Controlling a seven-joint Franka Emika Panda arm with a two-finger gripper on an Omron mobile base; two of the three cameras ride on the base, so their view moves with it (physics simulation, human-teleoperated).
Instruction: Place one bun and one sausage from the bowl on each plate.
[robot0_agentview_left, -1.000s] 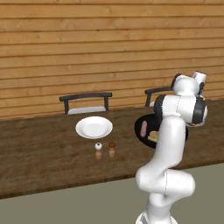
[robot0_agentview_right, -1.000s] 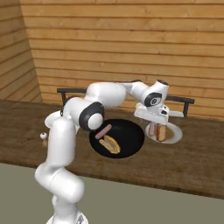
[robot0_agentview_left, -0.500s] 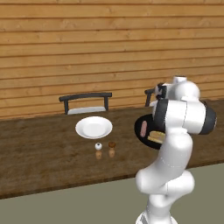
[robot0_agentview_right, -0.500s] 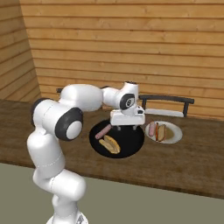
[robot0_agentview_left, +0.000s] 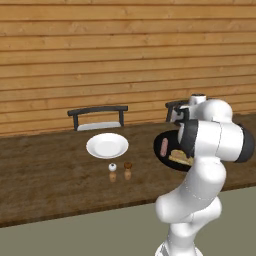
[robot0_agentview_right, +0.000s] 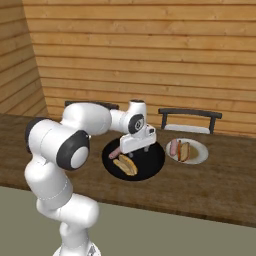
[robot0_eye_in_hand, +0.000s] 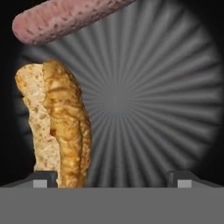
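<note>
On the left of the table, the empty white plate sits well apart from everything but the salt and pepper shakers, which stand just near of it — a low carry across from the bowl could knock them over. A chair stands behind it, at the far edge.

In the middle, the black bowl holds one sausage and one bun, lying near each other but apart. The tool hangs above the bowl with its jaws spread wide and nothing between them. In the hand view its left fingertip stands right over the bun's end, so a straight descent would likely press into the bread and shove or tilt it rather than straddle it — I judge it needs to shift toward the bun first. The bun's split could also let it squash or slip under a squeeze. The right half of the bowl is bare and gives room.

On the right, the other plate already carries a sausage and a bun; it lies just beside the bowl's rim, so a wide swing there risks disturbing it.
</note>
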